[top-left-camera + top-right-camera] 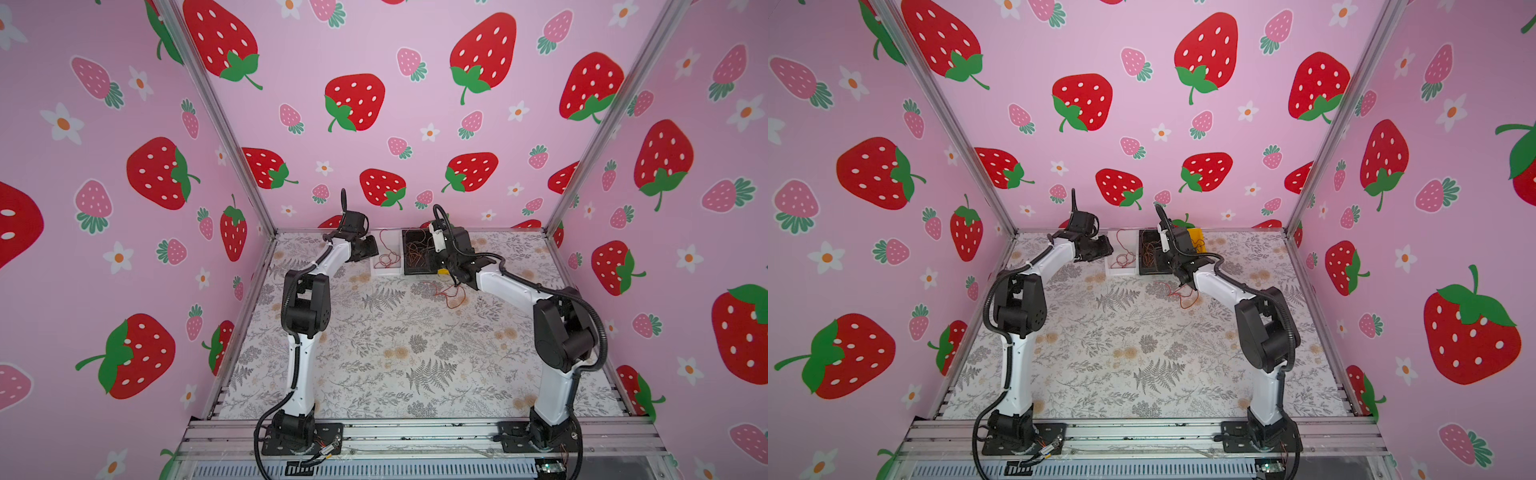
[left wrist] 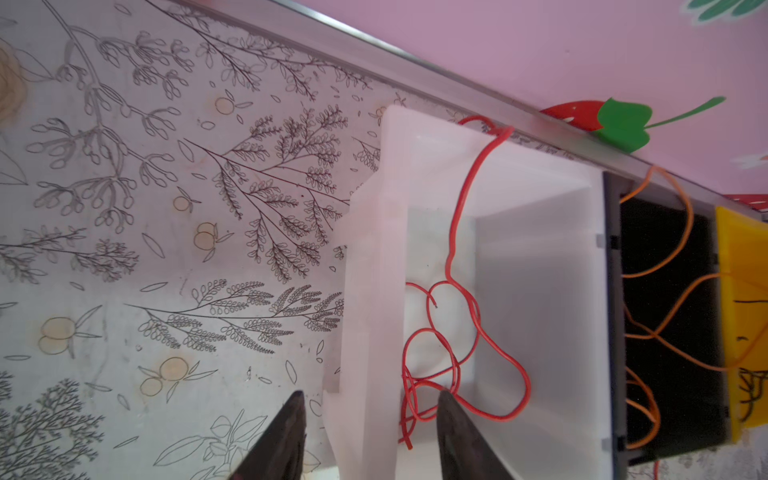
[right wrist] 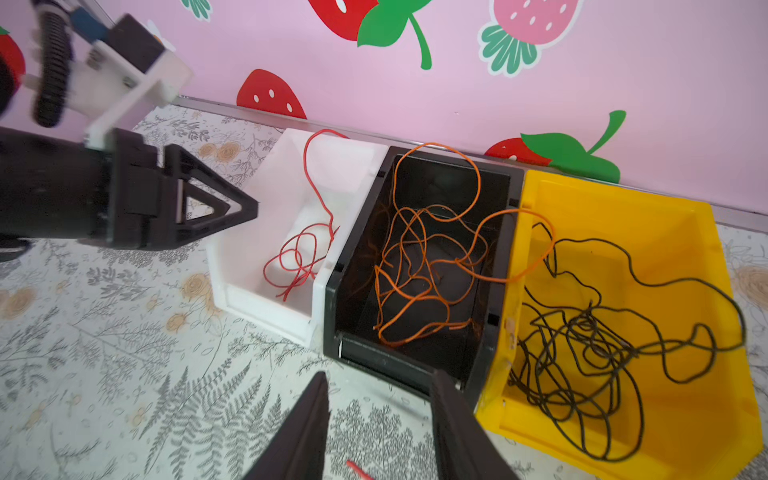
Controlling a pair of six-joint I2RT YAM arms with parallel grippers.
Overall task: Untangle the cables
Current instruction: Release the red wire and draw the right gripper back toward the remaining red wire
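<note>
Four lots of cable, entered from the unsorted one outward.

Lot 1, loose red cables [image 1: 446, 294]: a small curly tangle on the floral tabletop [image 1: 395, 353], just in front of the black bin [image 3: 374, 357]. It sprawls roughly crosswise between my two arms, with a loop toward the right arm's side. Where its ends point I cannot tell.

Tool, right pincer [image 3: 380, 424]: hangs high over the black bin, behind that tangle, tips well aslant, jaws spread and gripping nothing. A red cable tip shows low between the fingers in the right wrist view. I judge this the nearer arm by far, so the pick is its job, back toward me and down.

Tool, left pincer [image 2: 370, 432]: jaws spread, empty, at the side wall of the white bin [image 3: 266, 307], well apart from the tangle.

Lot 2, sorted red cables [image 3: 297, 257]: in the white bin, one strand hooked over its back rim.

Lot 3, orange cables [image 3: 419, 270]: in the black bin, one loop spilling over the yellow bin [image 3: 685, 232].

Lot 4, black cables [image 3: 590, 345]: coiled in the yellow bin.
</note>
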